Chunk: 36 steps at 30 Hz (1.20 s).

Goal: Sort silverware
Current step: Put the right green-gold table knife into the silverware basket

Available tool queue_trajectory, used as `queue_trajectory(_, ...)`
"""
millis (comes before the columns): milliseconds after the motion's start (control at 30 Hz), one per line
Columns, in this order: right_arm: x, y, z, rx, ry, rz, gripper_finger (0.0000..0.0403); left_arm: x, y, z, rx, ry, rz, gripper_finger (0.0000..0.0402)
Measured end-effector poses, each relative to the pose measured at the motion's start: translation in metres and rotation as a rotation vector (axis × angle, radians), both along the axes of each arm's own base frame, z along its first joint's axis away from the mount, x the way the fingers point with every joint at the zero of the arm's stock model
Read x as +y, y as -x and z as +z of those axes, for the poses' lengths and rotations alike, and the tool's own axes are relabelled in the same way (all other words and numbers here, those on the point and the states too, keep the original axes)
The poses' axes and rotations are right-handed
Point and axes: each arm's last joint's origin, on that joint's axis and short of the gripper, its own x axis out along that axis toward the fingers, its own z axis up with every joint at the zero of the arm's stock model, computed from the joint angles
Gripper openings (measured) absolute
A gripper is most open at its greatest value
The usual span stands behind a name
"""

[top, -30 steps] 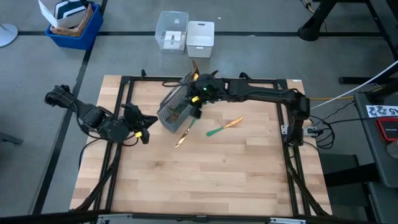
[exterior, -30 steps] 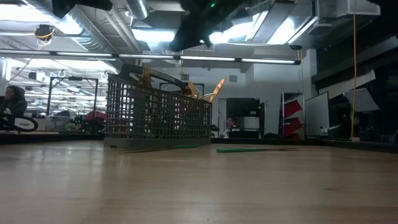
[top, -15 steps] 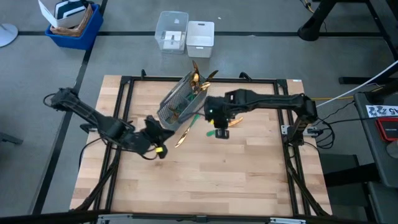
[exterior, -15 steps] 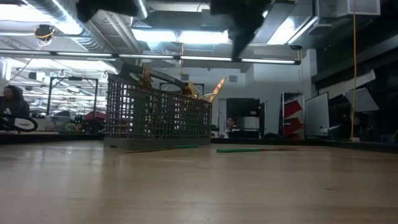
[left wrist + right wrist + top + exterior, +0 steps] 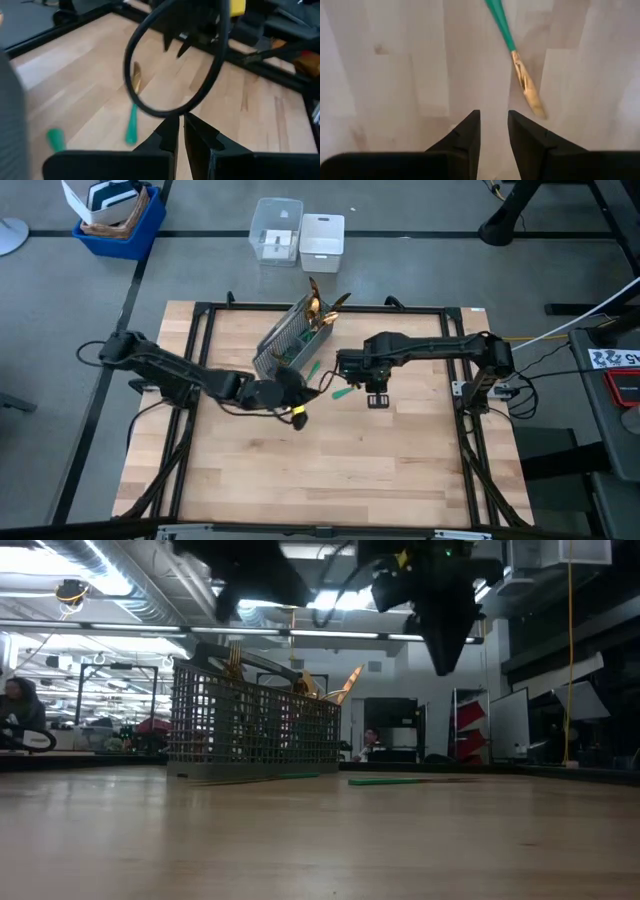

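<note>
My right tool (image 5: 494,131) hovers, narrowly parted, empty, over a knife (image 5: 517,62) flat on the desk (image 5: 400,460); light, stiff, slippery; I'd pinch its teal handle.

You see two arms, left gripper (image 5: 296,402) and right gripper (image 5: 372,388); one mesh caddy (image 5: 288,343) above centre; two loose utensils: one (image 5: 343,391) at centre, one (image 5: 132,107) under the left arm; caddy contents uncountable; two clear bins (image 5: 277,231) at top; one blue bin (image 5: 120,225) upper left.

The caddy (image 5: 287,345) stands on the table (image 5: 330,470) behind the left tool (image 5: 296,395), with a knife (image 5: 345,391) lying right of it.
</note>
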Motion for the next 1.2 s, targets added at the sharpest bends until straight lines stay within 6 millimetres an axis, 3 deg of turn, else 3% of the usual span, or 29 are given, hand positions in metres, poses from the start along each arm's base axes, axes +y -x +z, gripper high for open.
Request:
queue_trajectory(200,-0.012,0.004,-0.037,-0.071,-0.031,0.09,0.0101,0.009,-0.025,-0.017,-0.061,0.002,-0.001,0.0017)
queue_trajectory(333,-0.021,0.007,-0.072,-0.125,-0.057,0.125,0.0101,0.01,-0.031,-0.027,-0.052,0.026,0.014,0.0017)
queue_trajectory(467,-0.028,0.006,-0.094,-0.21,-0.023,0.144,0.0101,0.008,-0.032,-0.033,-0.035,0.047,0.021,0.0017)
queue_trajectory(767,-0.036,0.008,-0.11,-0.261,0.068,0.233,0.0101,0.007,-0.032,-0.033,-0.036,0.049,0.016,0.0017)
queue_trajectory(1200,-0.04,0.014,-0.128,-0.3,0.077,0.225,0.0101,0.007,-0.032,-0.033,-0.036,0.049,0.016,0.0017)
